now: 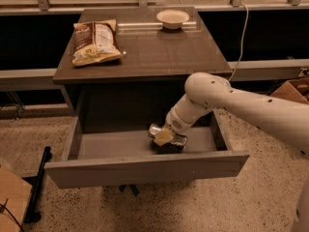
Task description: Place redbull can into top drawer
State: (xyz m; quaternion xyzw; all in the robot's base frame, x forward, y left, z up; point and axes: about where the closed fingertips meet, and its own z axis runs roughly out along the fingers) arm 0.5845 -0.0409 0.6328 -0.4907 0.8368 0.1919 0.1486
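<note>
Down inside top drawer (116,145), gripper (163,137) opening around sideways redbull can (179,139)

Can (179,140): shiny metal, being released by tan matt gripper (163,137) low inside drawer (145,170), matt grey. Arm (241,105): smooth white plastic. Bag (94,42): glossy.
</note>
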